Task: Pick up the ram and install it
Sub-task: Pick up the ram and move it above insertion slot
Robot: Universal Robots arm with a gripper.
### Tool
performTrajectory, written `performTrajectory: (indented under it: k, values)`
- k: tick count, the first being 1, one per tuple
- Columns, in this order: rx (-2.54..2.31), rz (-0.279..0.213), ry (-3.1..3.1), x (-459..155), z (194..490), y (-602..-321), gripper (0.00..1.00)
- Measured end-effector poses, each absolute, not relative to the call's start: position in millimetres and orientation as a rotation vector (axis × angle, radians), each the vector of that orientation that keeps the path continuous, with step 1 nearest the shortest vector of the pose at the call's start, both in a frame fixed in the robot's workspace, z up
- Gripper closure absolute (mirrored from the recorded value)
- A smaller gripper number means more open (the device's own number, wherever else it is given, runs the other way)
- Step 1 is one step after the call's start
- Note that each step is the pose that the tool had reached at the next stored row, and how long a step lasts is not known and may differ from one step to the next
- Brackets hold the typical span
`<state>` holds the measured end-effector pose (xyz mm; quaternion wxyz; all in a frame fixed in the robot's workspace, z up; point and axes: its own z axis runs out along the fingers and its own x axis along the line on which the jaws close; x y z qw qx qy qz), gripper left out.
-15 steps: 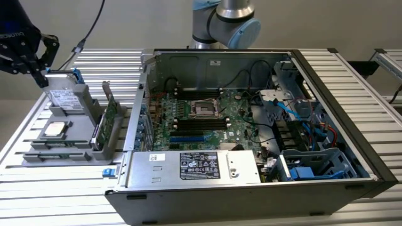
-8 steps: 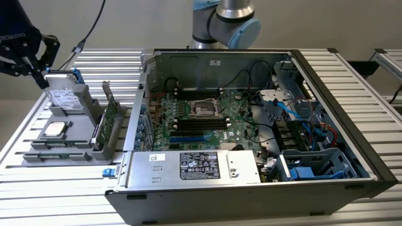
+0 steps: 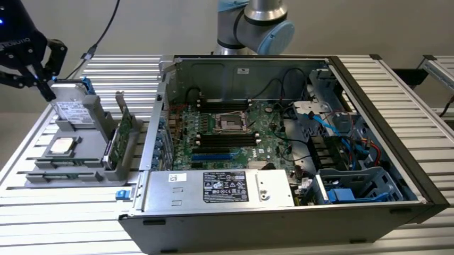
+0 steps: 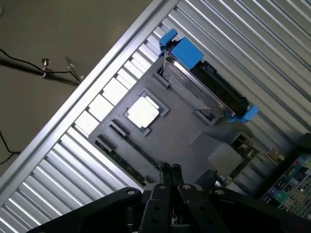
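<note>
end effector (image 4: 170, 171) pressed together, empty, above the grey tray (image 4: 181, 140); you'd best square it across the ram (image 4: 128, 157) in the tray's edge slot, centred.

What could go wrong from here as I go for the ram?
The fingers are shut with nothing between them; lowered like that they would likely press on the ram rather than straddle it. The hard drive and expansion card stand upright in the same holder, so a sideways approach might clip them.
</note>
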<state>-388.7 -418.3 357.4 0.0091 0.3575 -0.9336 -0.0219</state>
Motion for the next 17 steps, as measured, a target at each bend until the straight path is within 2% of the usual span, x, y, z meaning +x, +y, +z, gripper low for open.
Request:
performTrajectory:
  k: [17]
  values:
    - [1.548,-0.063,-2.705,-388.8,354.4,-418.3,0.9]
